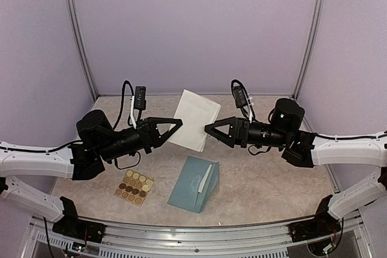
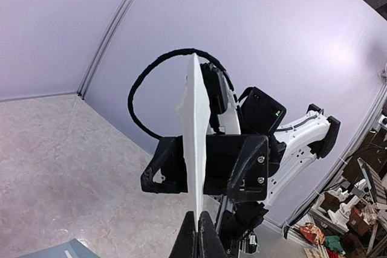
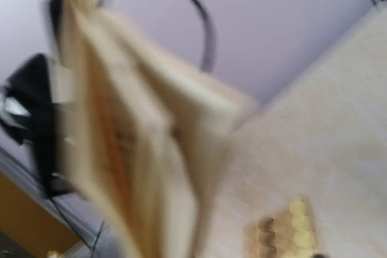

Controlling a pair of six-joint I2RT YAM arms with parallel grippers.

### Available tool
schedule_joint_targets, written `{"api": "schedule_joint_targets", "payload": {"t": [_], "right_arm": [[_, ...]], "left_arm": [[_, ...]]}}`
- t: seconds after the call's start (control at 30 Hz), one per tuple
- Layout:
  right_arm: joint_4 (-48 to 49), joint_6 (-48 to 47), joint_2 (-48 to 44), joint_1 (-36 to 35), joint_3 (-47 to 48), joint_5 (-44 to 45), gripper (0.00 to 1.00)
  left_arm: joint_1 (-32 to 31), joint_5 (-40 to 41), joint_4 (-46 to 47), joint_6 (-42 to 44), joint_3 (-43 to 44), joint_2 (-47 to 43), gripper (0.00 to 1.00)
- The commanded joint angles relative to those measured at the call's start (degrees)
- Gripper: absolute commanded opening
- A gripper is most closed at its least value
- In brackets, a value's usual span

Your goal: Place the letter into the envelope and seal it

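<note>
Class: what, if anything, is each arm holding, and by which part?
The left gripper pinches the cream letter by its left edge, up in the air. The right gripper stands open at the opposite edge, holding nothing.

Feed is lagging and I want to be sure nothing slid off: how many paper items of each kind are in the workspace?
cream letter: 1
teal envelope: 1
sticker sheet: 1
Total: 3
</note>
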State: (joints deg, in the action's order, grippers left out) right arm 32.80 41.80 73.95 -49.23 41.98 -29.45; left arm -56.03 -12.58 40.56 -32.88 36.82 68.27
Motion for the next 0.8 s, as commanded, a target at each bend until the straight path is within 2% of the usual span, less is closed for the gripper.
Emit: {"api": "schedule_joint_targets", "payload": {"t": [0.0, 0.03, 0.1, 0.23, 0.27, 0.3, 0.33, 0.4, 0.43, 0.5, 0.67, 0.77], "right_arm": [[11.9, 3.7, 2.5, -1.6, 1.4, -2.1, 0.71], [12.7, 4.0, 3.3, -1.7, 1.8, -2.8, 0.67], [14.5, 4.9, 4.8, -2.0, 2.1, -3.6, 0.52], [17.2, 6.2, 6.0, -2.1, 2.0, -3.5, 0.08], [16.9, 6.1, 5.9, -2.1, 1.8, -2.8, 0.0], [16.0, 5.7, 5.5, -2.1, 1.6, -1.7, 0.0], [15.0, 5.1, 4.8, -2.1, 1.4, -0.5, 0.0], [10.4, 4.1, 3.3, -2.1, 1.2, 3.7, 0.0], [7.2, 3.5, 2.2, -1.9, 1.3, 6.0, 0.0], [0.2, 2.8, 1.0, -1.1, 1.5, 10.0, 0.0], [-10.4, 2.9, -1.5, 2.7, 0.0, 14.4, 0.0], [-14.3, 2.8, -3.2, 4.4, -1.5, 16.2, 0.0]], "left_arm": [[-0.5, 0.2, 4.9, -2.0, -1.7, 0.3, 0.0], [-0.6, -0.1, 5.3, -2.1, -1.8, 0.4, 0.0], [-0.6, 0.0, 5.6, -2.4, -2.2, 0.7, 0.0], [-0.5, -0.8, 5.4, -2.3, -2.1, 1.4, 0.0], [-0.6, -0.9, 5.0, -2.2, -2.0, 1.6, 0.0], [-0.6, -0.7, 4.2, -2.0, -1.8, 1.9, 0.0], [-0.6, -0.4, 3.2, -1.8, -1.6, 2.3, 0.05], [-0.5, 1.2, 0.9, -1.2, -1.1, 3.0, 0.32], [-0.4, 2.3, -0.5, -0.8, -0.9, 3.3, 0.42], [-0.1, 3.4, -3.1, -0.6, -0.1, 5.1, 0.54], [0.6, 4.4, -7.9, -0.8, 3.8, 12.8, 0.6], [0.8, 2.7, -9.7, -0.9, 7.3, 18.1, 0.57]]}}
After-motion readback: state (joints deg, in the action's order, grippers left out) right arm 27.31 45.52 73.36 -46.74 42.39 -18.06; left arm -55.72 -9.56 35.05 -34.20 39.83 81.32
